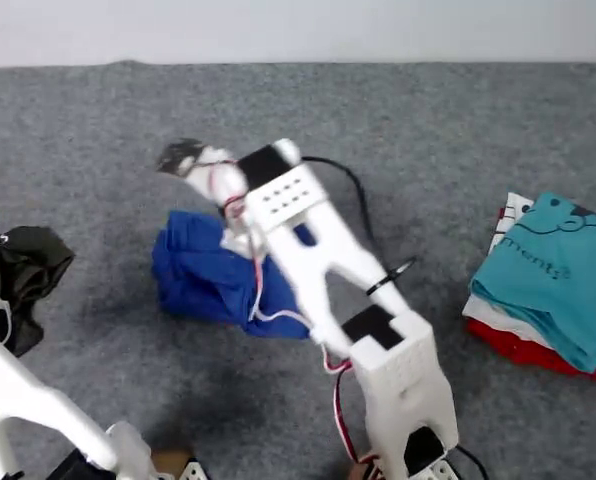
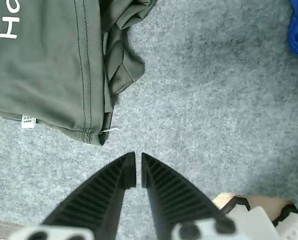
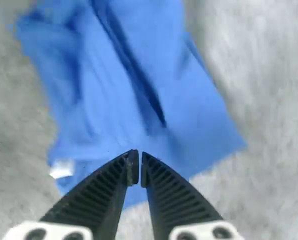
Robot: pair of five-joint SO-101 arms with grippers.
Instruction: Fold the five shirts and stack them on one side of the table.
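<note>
Three of the five shirts look finished. At the right side of the worktop (image 1: 428, 130) sits a stack with a teal shirt (image 1: 553, 270) on top, a white shirt (image 1: 488, 312) under it and a red shirt (image 1: 523, 350) at the bottom, their edges fairly square.

Two are left. The blue shirt (image 1: 203, 275) lies mostly folded in a compact bundle left of the middle, well apart from the stack. The dark olive shirt (image 1: 23, 265) lies at the far left edge, rumpled, with loose folds along its hem in the left wrist view.

The right gripper (image 3: 137, 156) hangs over the blue shirt with its fingers pressed together. No cloth can be seen pinched between them, though the view is smeared, so a light hold on fabric cannot be ruled out. The left gripper (image 2: 138, 157) is over bare worktop just beside the olive shirt, its fingers clenched with only a sliver of gap and holding nothing.

By this reckoning the task is a little past halfway. The blue shirt appears to be the one in hand and still needs the last of its folding and carrying right to the stack. The olive shirt then needs spreading flat, folding and carrying to the stack.
</note>
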